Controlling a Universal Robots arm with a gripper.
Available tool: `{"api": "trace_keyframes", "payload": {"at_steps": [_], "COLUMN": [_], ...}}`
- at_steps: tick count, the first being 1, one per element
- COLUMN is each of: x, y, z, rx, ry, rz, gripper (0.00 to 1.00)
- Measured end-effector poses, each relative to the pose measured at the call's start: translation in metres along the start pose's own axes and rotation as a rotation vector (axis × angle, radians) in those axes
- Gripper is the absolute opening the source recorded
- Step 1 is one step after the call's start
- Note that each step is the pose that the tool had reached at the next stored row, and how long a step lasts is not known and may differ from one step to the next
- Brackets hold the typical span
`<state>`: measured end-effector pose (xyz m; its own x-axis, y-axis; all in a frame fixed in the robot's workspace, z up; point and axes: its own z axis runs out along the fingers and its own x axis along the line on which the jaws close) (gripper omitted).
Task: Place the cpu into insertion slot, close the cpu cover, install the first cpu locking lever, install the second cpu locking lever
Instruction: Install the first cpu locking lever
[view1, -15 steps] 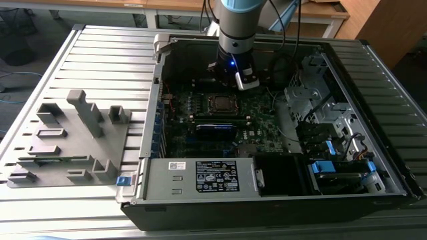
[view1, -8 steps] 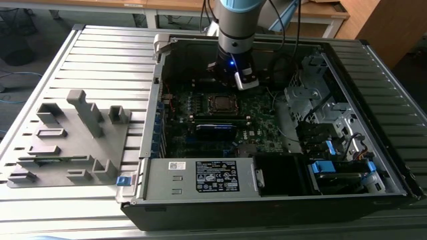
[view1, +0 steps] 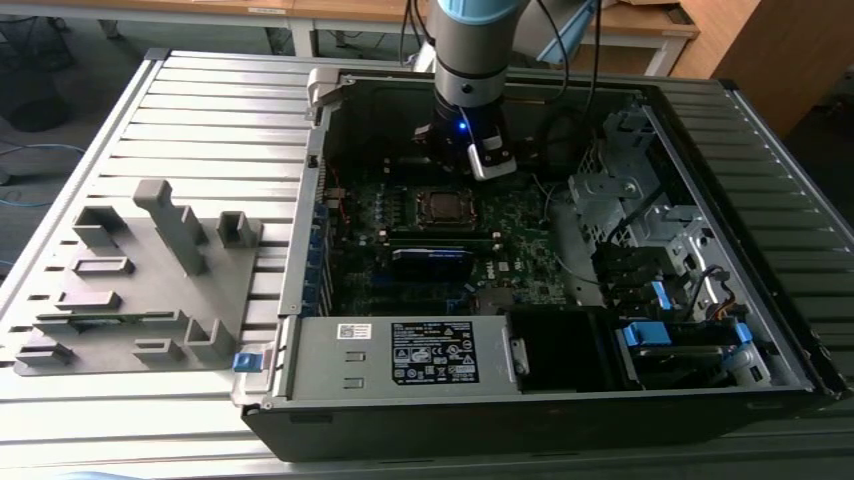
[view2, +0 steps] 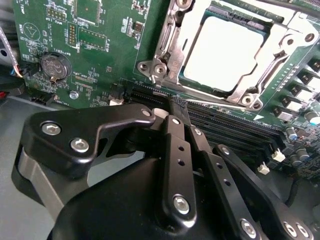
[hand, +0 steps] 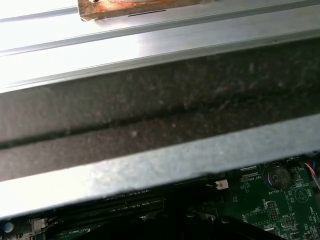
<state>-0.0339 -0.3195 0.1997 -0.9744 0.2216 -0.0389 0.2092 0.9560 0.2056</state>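
Note:
The cpu, with its pale silver top, lies in the insertion slot on the green motherboard. The silvery cpu cover lies flat around it as a frame. Thin metal levers run along two sides of the frame; whether they are latched I cannot tell. My gripper has its black fingers pressed together with nothing between them. Its tips hover over the long black memory slots just beside the socket. In the exterior view the gripper hangs inside the open case, just beyond the cpu.
A coin battery sits on the board away from the socket. The case's metal wall is close to the wrist. Drive cages and cables crowd the exterior view's right. A grey fixture stands on the slatted table, left.

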Motion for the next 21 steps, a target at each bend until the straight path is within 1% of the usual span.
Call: {"api": "trace_keyframes", "payload": {"at_steps": [3,5,7,8,15,21], "x": [0.0,-0.0001,-0.0001,-0.0001,0.0,0.0001], "y": [-0.0002,-0.0004,-0.0005,-0.0005,-0.0005,0.0003], "z": [-0.0001,-0.0001,-0.0002,0.0,0.0,0.0001], "rx": [0.0098,0.0179,0.0277,0.0307,0.031,0.0331], "ry": [-0.0031,-0.0057,-0.009,-0.0112,-0.0122,-0.0209], "rz": [-0.001,-0.002,-0.003,-0.004,-0.003,0.042], "gripper": [0.11,0.11,0.11,0.11,0.11,0.11]}}
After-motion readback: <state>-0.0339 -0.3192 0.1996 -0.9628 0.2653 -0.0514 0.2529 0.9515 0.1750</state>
